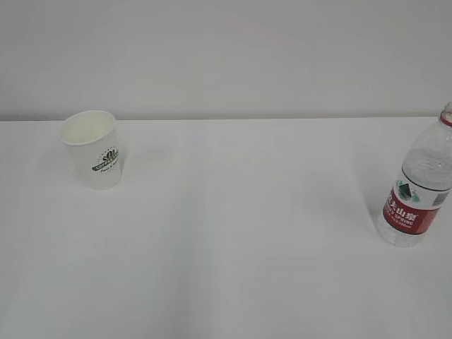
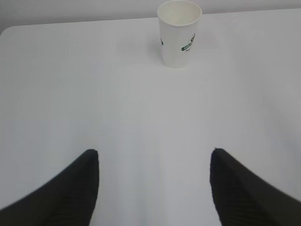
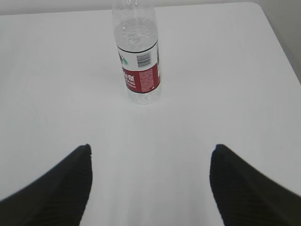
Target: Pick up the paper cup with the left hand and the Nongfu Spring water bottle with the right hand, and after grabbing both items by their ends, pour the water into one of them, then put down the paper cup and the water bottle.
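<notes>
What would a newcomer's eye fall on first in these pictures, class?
The red label of the Nongfu Spring water bottle, upright at the far right of the white table, stands out first. Next comes the paper cup with its dark green logo, upright at the far left. Each wrist view shows dark, open gripper fingers well short of its object.

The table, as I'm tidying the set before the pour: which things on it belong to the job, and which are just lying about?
Belong to the job:
- paper cup, upright, far left
- Nongfu Spring water bottle, upright, far right
- left gripper and right gripper, both with fingers apart, holding nothing

Just lying about:
- nothing; only the bare white table shows
</notes>
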Robot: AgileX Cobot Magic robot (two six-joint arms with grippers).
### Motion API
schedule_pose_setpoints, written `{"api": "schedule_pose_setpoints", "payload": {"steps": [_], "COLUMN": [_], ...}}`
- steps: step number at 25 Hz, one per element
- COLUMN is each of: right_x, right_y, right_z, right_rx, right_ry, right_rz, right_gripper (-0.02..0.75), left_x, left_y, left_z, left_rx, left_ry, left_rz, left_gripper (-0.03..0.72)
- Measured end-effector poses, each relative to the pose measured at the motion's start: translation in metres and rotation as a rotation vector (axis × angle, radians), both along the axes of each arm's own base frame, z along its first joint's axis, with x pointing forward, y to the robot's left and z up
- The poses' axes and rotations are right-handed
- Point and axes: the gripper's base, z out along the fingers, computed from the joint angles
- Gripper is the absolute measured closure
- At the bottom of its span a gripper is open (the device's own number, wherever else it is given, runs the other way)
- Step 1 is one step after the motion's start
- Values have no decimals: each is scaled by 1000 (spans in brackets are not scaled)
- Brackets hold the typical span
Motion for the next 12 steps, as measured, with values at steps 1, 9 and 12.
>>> {"api": "schedule_pose_setpoints", "payload": {"steps": [1,9,12], "right_x": [0,0,0], "right_y": [0,0,0], "right_z": [0,0,0], "right_rx": [0,0,-13], "right_ry": [0,0,0], "right_rz": [0,0,8], "right_gripper": [150,151,151], "left_x": [0,0,0], "left_y": [0,0,0], "left_z": [0,0,0], "left_rx": [0,0,0], "left_ry": [0,0,0], "left_rz": [0,0,0], "left_gripper": [157,157,157]}}
